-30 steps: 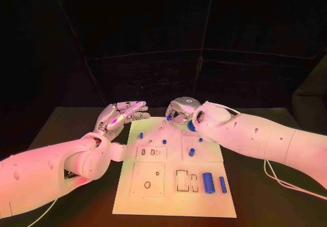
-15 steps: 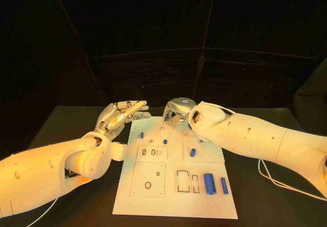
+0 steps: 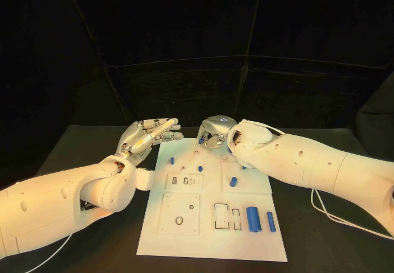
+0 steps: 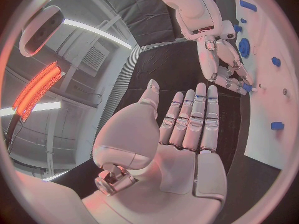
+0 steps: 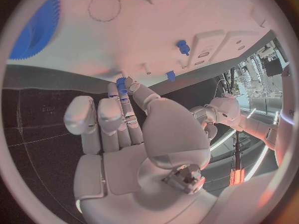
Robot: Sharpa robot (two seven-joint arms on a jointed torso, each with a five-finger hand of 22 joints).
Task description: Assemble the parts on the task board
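Barely anything moved: the right hand [image 3: 215,132] stayed pinching a small blue part [image 5: 121,83] over the task board's [image 3: 205,233] far end, left hand [image 3: 150,136] empty, so seating remained undone.

From my head camera I see the black table [image 3: 74,148] set against a black backdrop [image 3: 197,57], hung in panels with faint seams where they meet. Through the left wrist camera I make out a grey ceiling [image 4: 93,55] with slanted beams, a long white strip light [image 4: 96,31] and a glowing red-orange lamp [image 4: 37,87] beside it. My right wrist camera catches racks of equipment [image 5: 264,67] far off at the edge of the room.
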